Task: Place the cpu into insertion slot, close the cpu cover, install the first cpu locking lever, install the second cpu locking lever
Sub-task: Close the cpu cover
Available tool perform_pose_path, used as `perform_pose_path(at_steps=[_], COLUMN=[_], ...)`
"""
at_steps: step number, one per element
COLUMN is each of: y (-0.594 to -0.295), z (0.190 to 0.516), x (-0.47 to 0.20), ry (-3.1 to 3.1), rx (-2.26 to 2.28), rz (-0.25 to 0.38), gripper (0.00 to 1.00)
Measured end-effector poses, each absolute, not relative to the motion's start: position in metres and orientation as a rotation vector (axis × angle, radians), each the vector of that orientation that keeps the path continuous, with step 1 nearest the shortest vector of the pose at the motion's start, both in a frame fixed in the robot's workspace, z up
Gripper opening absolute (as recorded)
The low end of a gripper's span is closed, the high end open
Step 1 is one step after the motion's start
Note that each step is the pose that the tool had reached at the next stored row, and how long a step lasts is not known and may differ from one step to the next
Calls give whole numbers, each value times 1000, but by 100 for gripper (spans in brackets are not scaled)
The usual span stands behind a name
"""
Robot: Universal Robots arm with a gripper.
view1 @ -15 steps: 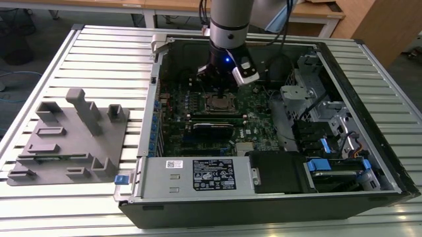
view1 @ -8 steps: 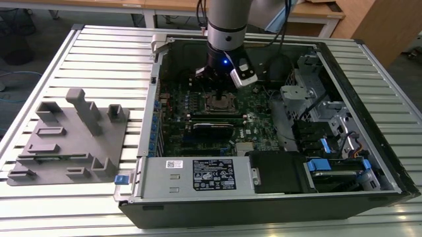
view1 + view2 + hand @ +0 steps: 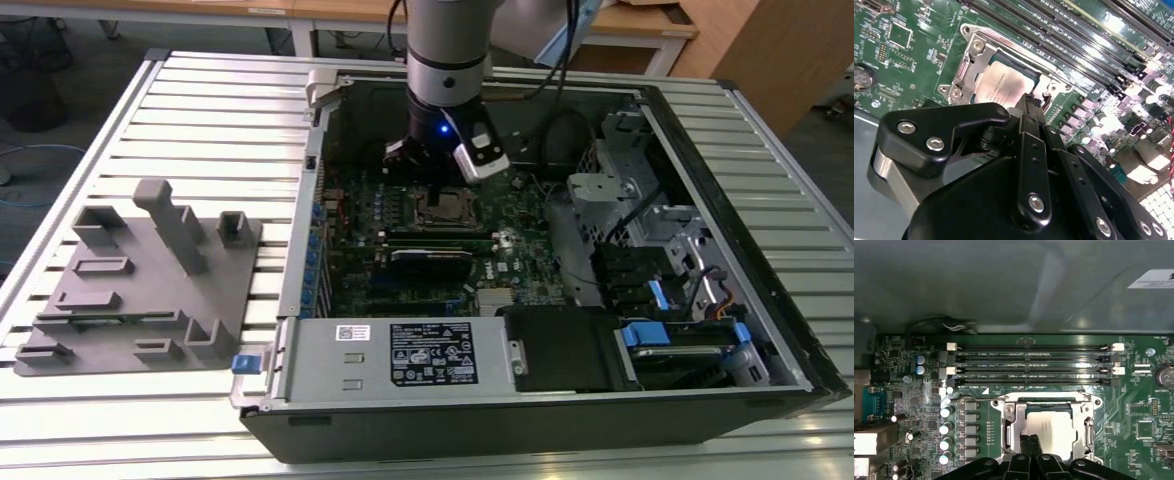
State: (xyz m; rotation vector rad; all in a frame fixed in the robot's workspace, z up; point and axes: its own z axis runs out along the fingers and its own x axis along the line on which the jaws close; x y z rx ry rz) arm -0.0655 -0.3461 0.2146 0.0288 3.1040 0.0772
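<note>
Grey slatted tabletop (image 3: 200, 110) carries the open computer case (image 3: 534, 425) in the exterior view. The arm reaches down into the case, and the claw (image 3: 422, 172) hangs just over the insertion slot (image 3: 447, 208) on the green circuit board (image 3: 354, 285).

In the second wrist view the cpu (image 3: 1003, 84) lies seated in the slot. The cpu cover (image 3: 968, 62) lies flat around it, its window showing the metal top, so the first two steps appear done. The claw's fingers (image 3: 1026, 120) are pressed together with nothing seen between them, the tip beside the cover's edge.

In the first wrist view the tip stands over one edge of the cpu. Whether either locking lever is latched cannot be told, so those two steps are judged still open.
</note>
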Motion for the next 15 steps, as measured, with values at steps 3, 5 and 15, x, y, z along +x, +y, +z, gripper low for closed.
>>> perform_pose_path(at_steps=[3,5,15], y=[-346,-346,-346], z=[213,213,208], x=[-66,-66,-71], ry=[3104,3104,3104], rx=[28,28,28], rz=[77,77,77], gripper=[11,11,11])
